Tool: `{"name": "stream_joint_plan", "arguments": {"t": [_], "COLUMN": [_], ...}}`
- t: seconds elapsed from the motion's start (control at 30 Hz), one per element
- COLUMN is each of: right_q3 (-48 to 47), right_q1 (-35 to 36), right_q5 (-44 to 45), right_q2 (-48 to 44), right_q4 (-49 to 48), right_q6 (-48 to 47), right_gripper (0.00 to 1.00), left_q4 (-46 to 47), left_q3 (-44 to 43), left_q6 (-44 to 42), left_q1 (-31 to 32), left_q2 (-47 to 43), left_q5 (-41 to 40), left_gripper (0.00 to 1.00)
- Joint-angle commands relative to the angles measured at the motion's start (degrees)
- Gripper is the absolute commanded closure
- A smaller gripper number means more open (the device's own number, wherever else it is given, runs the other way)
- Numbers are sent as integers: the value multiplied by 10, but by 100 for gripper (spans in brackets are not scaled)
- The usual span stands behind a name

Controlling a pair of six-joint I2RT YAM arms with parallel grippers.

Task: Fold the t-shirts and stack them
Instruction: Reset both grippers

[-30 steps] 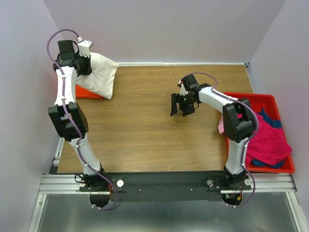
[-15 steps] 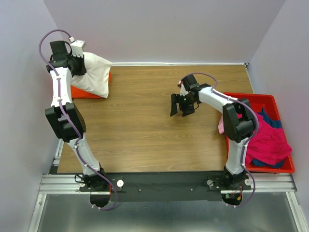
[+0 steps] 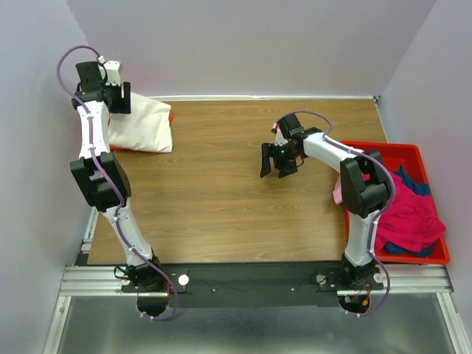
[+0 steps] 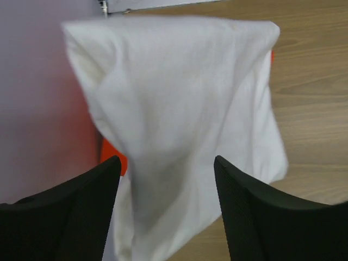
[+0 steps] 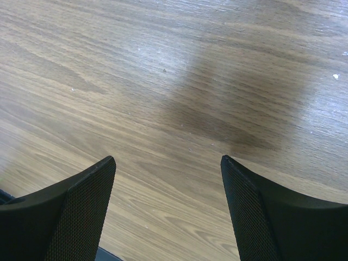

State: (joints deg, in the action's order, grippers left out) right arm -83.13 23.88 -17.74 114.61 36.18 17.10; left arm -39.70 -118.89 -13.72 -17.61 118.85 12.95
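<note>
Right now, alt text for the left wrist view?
A folded cream-white t-shirt fills the frame, lying on an orange shirt whose edge peeks out at left. The left gripper is open over it, black jaws spread at the bottom.

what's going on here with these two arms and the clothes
Two robot arms are folding and stacking t-shirts. The left pincer is at the far left corner of the table, open over a folded cream-white t-shirt that lies on top of an orange t-shirt. The right pincer hangs open over bare wood mid-table, holding nothing. A red bin at the right edge holds a crumpled magenta shirt and a dark blue shirt.
</note>
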Motion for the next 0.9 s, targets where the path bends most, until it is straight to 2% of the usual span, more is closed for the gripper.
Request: {"name": "stream_joint_plan", "arguments": {"t": [0.0, 0.13, 0.27, 0.4, 0.57, 0.77, 0.87], "right_q3": [7, 16, 21, 24, 25, 35, 46], "right_q1": [-1, -1, -1, -1, -1, -1, -1], "right_q5": [-12, -12, -2, 16, 47, 85, 105], "right_q2": [-30, -34, -46, -60, -88, -137, -160], "right_q4": [15, 15, 13, 10, 5, -15, -26], "right_q6": [-4, -7, -5, -3, -4, 6, 17], "right_gripper": [16, 15, 15, 15, 15, 15, 15], "left_q4": [31, 39, 52, 91, 183, 312, 350], "left_q3": [-40, -42, -15, 53, 199, 400, 452], "left_q6": [32, 47, 48, 63, 100, 170, 230], "left_q1": [-10, -9, -4, 14, 52, 150, 204], "left_q2": [16, 10, -15, -70, -186, -341, -403], "left_q5": [-125, -165, -163, -136, -99, -125, -124], "left_gripper": [11, 7, 6, 6, 6, 6, 6]}}
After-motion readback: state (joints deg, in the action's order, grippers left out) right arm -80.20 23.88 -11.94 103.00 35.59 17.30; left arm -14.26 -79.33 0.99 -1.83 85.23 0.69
